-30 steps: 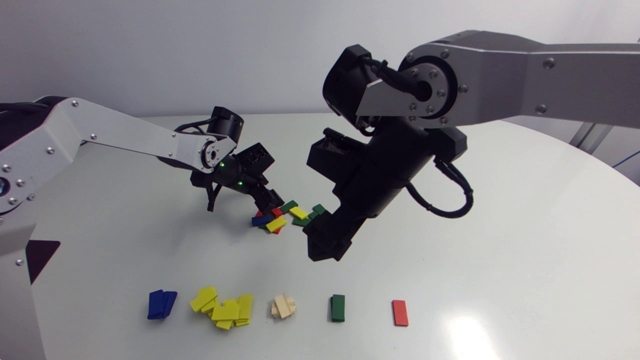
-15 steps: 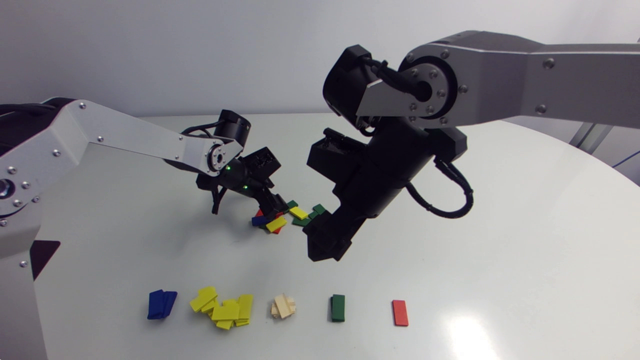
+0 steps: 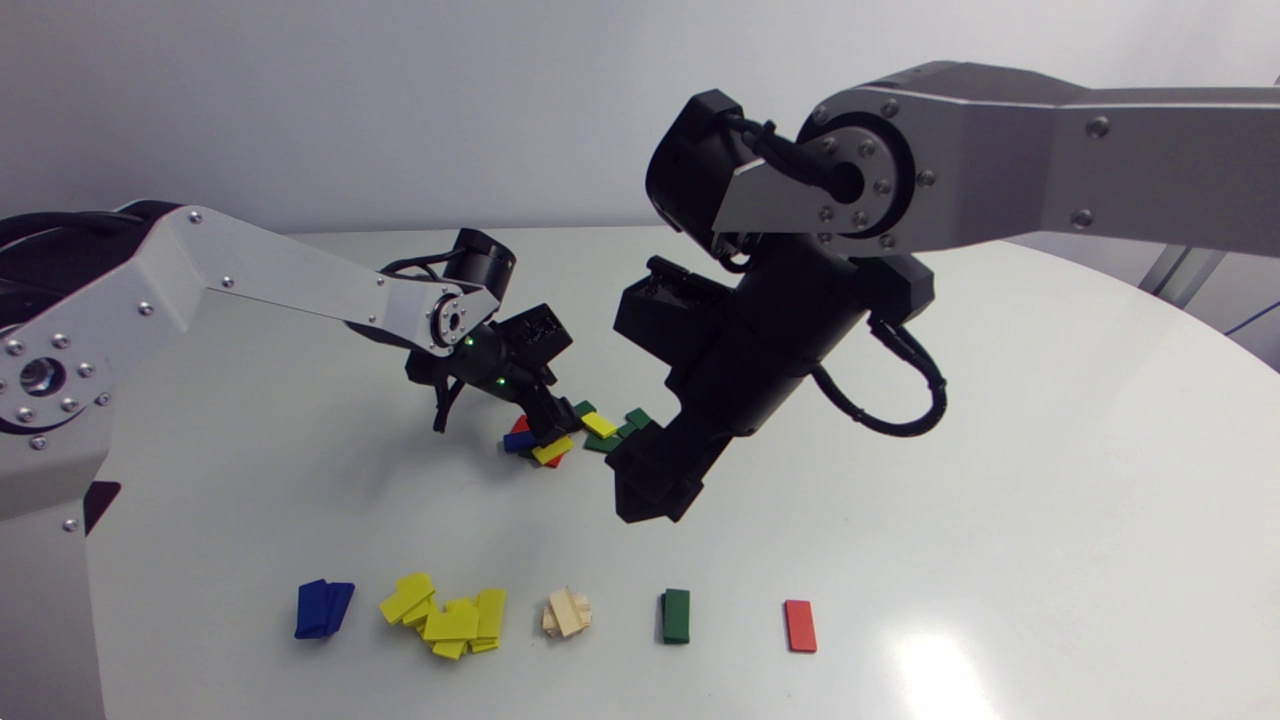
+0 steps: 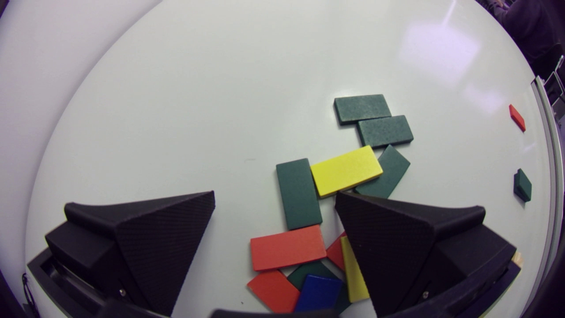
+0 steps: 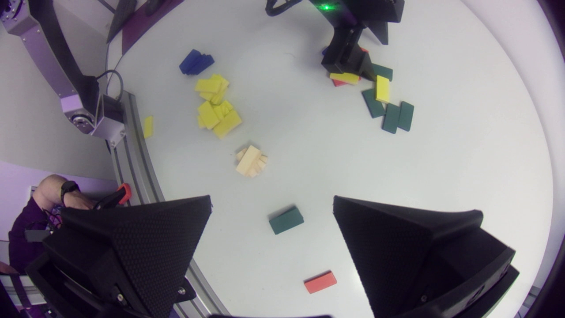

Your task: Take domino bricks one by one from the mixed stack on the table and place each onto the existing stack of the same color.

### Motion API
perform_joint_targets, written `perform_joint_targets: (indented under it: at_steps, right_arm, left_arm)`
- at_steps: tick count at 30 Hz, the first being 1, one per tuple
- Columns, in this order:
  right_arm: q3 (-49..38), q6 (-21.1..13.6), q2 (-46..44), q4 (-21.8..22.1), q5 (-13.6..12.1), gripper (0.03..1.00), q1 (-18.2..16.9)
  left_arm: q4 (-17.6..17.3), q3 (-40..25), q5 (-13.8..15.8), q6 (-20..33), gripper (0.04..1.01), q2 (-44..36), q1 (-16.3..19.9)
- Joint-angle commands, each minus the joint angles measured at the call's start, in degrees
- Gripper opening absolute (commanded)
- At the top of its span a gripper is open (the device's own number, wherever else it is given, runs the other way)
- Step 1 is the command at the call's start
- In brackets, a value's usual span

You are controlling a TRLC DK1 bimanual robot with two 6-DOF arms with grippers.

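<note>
Poised low over the mixed pile [image 3: 575,437] on the tabletop [image 3: 1000,450] with left claw [image 4: 274,197] spread wide, empty — red brick [image 4: 288,247] between its fingers, long axis spanning the gap. Nearer than right claw [image 5: 272,199] — also wide, empty, raised.

Overhead, two wrists; common mixed stack [image 3: 598,425]

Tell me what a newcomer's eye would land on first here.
The big black right gripper hangs open above the middle of the table, filling the head view. Behind it the left gripper, open, is down over the mixed pile of red, green, yellow and blue bricks. Along the near edge runs a row of sorted stacks, the sprawling yellow stack the largest.
</note>
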Motion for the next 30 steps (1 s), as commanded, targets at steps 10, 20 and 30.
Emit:
perform_joint_targets:
  at_steps: [10,20,30]
  right_arm:
    - [-1.47,1.68,-0.15,0.09,-0.33,0.97,0.14]
    - [-1.56,1.59,-0.41,0.09,-0.33,0.97,-0.13]
    - [-1.82,1.5,-0.68,0.09,-0.33,0.97,-0.3]
  left_arm:
    - [-4.83,4.74,0.06,2.03,0.956,4.8,0.77]
    - [-13.18,8.43,3.22,2.47,0.823,6.64,0.42]
    - [-14.32,9.58,3.66,2.99,0.397,8.75,0.07]
